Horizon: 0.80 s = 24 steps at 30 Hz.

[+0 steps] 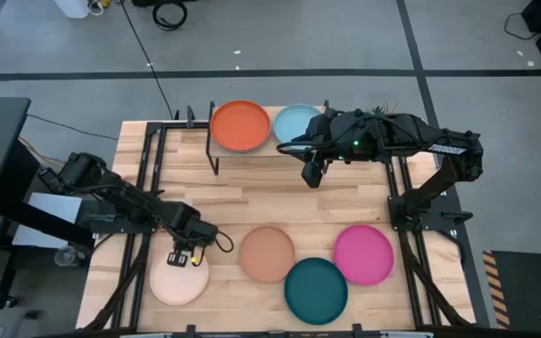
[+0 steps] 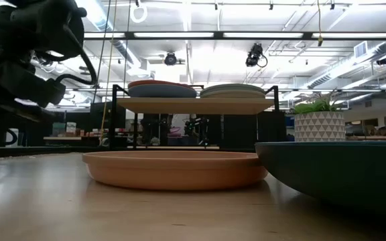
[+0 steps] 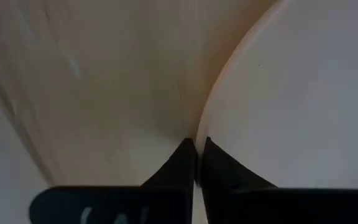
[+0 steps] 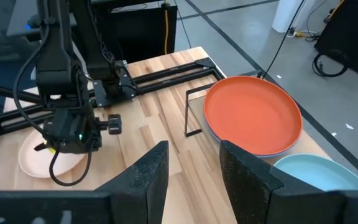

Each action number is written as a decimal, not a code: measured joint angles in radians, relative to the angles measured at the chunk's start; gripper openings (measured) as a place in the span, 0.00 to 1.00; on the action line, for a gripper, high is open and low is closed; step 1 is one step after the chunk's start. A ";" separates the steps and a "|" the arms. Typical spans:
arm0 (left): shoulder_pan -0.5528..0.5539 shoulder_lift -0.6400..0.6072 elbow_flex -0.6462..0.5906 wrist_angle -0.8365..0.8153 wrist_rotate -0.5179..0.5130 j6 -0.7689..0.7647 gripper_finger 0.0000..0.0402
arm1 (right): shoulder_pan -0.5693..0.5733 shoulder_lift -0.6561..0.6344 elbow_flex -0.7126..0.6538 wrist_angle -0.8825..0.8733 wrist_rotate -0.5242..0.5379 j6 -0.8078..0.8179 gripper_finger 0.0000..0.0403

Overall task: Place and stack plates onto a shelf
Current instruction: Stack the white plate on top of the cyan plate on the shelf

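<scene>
Four round matte plates left for you, lower frame.
Left gripper (image 1: 185,257) pinches the stiff, light pale peach plate (image 1: 178,280) by its rim; right gripper (image 4: 191,171) gapes empty.

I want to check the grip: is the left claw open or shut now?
Shut. In the left wrist view its fingers meet at the rim of the pale peach plate, with only a thin slit between them.

The left arm reaches in from the bench's left edge, its wrist bent down so the left gripper (image 1: 185,255) points at the bench near the front; its dark fingers (image 3: 182,163) are pressed nearly together. The right arm stretches leftward along the back, the right gripper (image 4: 191,168) raised, fingers (image 4: 151,171) spread apart.
</scene>
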State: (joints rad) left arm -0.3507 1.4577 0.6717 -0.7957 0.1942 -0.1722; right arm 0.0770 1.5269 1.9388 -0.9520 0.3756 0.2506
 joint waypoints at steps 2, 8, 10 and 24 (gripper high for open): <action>0.011 -0.003 0.032 -0.073 0.007 0.012 0.04 | -0.003 0.000 0.000 -0.001 0.000 -0.009 0.37; 0.119 -0.032 0.208 -0.223 0.064 0.058 0.04 | -0.014 -0.003 0.000 -0.033 -0.001 -0.042 0.37; 0.180 -0.031 0.296 -0.242 0.093 0.049 0.04 | -0.022 -0.014 0.000 -0.041 -0.002 -0.044 0.37; 0.663 -0.030 0.731 -0.027 0.192 -0.133 0.04 | -0.095 -0.148 0.000 -0.041 0.024 -0.041 0.37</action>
State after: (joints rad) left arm 0.3126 1.4274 1.4024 -0.8231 0.3858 -0.3048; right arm -0.0179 1.3788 1.9388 -0.9929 0.3992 0.2092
